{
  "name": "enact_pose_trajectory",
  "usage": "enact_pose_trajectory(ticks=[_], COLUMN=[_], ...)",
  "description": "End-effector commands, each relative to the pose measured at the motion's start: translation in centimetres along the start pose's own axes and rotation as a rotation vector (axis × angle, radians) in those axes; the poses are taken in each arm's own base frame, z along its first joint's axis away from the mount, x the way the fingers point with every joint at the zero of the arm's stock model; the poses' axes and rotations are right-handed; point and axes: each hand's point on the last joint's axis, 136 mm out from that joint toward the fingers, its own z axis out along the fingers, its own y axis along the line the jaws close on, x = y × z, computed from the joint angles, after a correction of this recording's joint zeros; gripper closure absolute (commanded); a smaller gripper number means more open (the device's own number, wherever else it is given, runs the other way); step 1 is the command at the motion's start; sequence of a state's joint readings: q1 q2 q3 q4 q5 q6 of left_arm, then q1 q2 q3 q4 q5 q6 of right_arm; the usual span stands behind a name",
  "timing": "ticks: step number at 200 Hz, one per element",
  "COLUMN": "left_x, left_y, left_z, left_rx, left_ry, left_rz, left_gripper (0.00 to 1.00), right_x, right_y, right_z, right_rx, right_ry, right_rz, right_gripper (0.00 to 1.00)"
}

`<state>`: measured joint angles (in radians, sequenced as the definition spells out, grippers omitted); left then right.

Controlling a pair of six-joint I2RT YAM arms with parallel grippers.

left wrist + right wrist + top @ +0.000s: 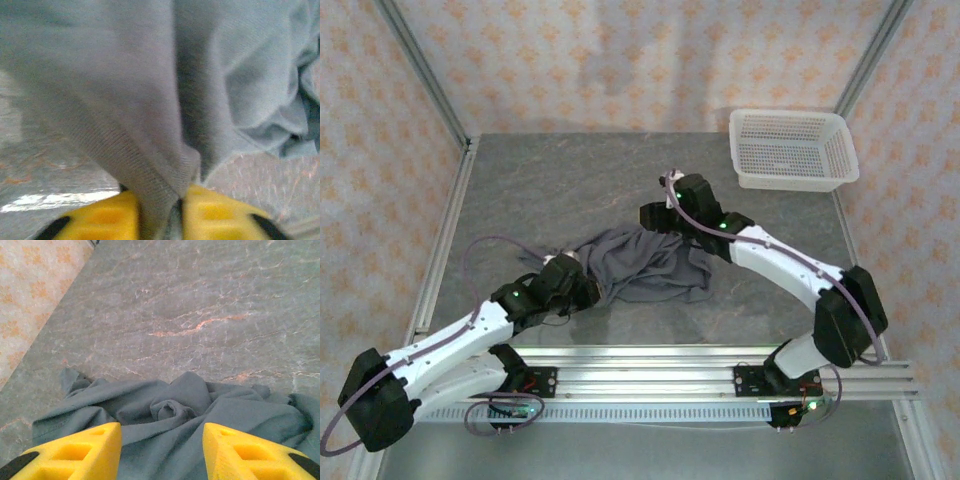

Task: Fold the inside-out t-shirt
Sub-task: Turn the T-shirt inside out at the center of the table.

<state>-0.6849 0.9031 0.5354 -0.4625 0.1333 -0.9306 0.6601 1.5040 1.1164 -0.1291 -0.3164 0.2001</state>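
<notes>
Lying on table: the t-shirt (645, 265) is seen crumpled in a dark grey heap on the marbled grey table (570, 170), about mid-table, between the two grippers.
Shirt shape: it is bunched and creased, not spread flat; a narrow tail of cloth is drawn out toward the left gripper.
Left gripper: it (582, 268) is set at the shirt's near-left end, touching the cloth.
Left gripper, wrist view: a ribbed fold of the t-shirt (125, 75) is seen running down between the yellow fingers (105, 217) of the gripper (160, 215), which stand close together.
Left grip: whether the fold is clamped or merely lies between the fingers cannot be told.
Right gripper: it (655, 215) is placed at the far edge of the shirt, pointed down toward it.
Right gripper, wrist view: the yellow fingers (80, 450) of the gripper (162, 450) are held well apart, and nothing is caught between them.
Under right gripper: rumpled folds of the t-shirt (200, 410) are seen, with a small knot of cloth near the middle and bare table (200, 300) beyond.
Basket: a white mesh basket (790, 150) is set at the far right corner of the table, well apart from the shirt.
Walls: patterned wallpaper (30, 290) is seen at the table's edge.
Rail: both arm bases are bolted to a metal rail (720, 365) along the near edge.
</notes>
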Motion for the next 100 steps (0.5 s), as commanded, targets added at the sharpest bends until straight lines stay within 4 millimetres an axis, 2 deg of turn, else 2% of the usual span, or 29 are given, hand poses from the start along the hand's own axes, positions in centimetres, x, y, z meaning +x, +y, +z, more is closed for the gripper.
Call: enact_pose_trajectory(ticks=[1,17,37,51,57,69,76,81,89,100], left_x=[-4.2,-6.9,-8.9,-9.8,-10.2,-10.8,-11.1,-11.3,-11.7,-12.2], left_y=[1.8,2.3,1.8,0.7,-0.2,-2.4,-3.5,-4.1,-4.9,-5.5], left_z=[-5.0,-9.3,-12.3,-13.0,-12.9,-12.0,-11.4,-10.7,-9.7,-8.0], left_rx=[-0.113,-0.122,-0.09,-0.098,-0.1,-0.1,-0.105,-0.119,-0.138,-0.144], left_ry=[-0.236,-0.415,-0.541,-0.556,-0.544,-0.486,-0.442,-0.409,-0.365,-0.311], left_rz=[0.044,0.061,0.072,0.113,0.139,0.201,0.227,0.243,0.257,0.262], left_gripper=[0.57,0.48,0.44,0.44,0.44,0.43,0.43,0.43,0.43,0.42], right_x=[1.8,2.6,4.2,6.2,7.2,9.1,10.0,10.4,10.9,11.4], right_y=[0.7,0.2,-0.7,-0.8,-0.7,-0.8,-1.0,-1.2,-1.2,-1.1], right_z=[1.7,3.0,4.6,5.7,6.1,6.7,6.8,6.8,6.6,6.1], right_rx=[-0.038,-0.011,0.073,0.113,0.118,0.123,0.125,0.124,0.112,0.086], right_ry=[0.093,0.132,0.212,0.289,0.322,0.372,0.386,0.391,0.393,0.385], right_rz=[-0.007,-0.037,-0.075,-0.091,-0.092,-0.077,-0.055,-0.04,-0.027,-0.015], right_gripper=[0.52,0.5,0.47,0.38,0.29,0.27,0.31,0.38,0.53,0.78])
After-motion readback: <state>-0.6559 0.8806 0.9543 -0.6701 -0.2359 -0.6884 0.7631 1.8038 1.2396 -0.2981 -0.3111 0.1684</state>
